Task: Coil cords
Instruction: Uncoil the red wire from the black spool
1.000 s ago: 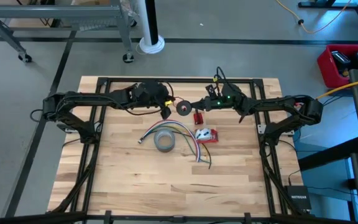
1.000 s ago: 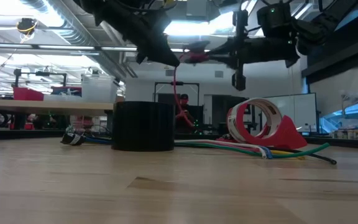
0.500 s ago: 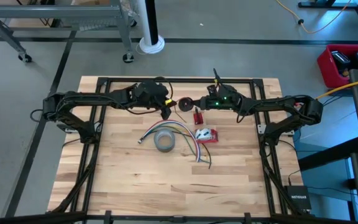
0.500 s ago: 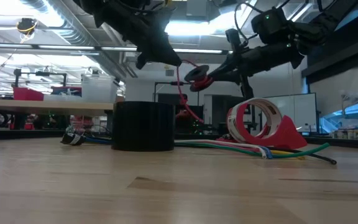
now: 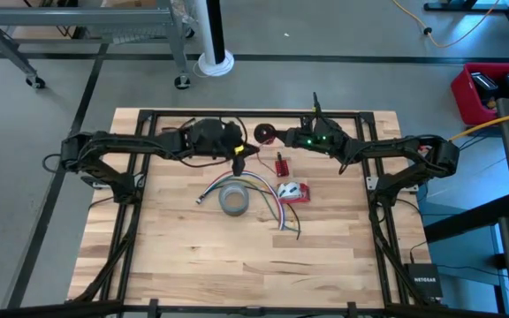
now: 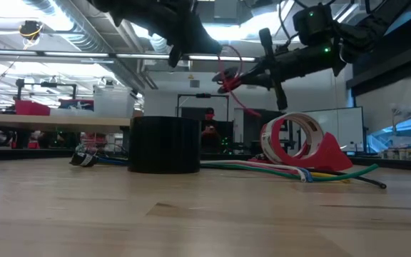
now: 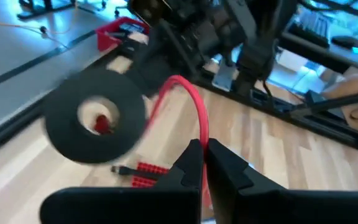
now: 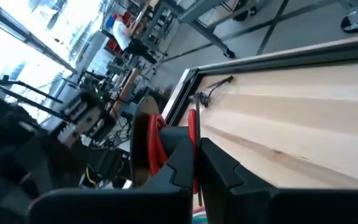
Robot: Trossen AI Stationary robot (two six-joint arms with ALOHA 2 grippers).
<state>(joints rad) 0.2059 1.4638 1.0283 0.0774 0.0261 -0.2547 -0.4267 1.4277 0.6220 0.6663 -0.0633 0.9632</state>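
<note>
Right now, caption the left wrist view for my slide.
Left end effector pinches the red wire beside the black spool.

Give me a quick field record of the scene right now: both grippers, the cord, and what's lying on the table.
left gripper: shut on the red wire, above the table
right gripper: shut on the black spool, raised
red wire: runs from the left gripper to the black spool, partly wound
grey tape roll: flat on the table
coloured wires: loose beside the tape roll
red tape dispenser: on the table
</note>
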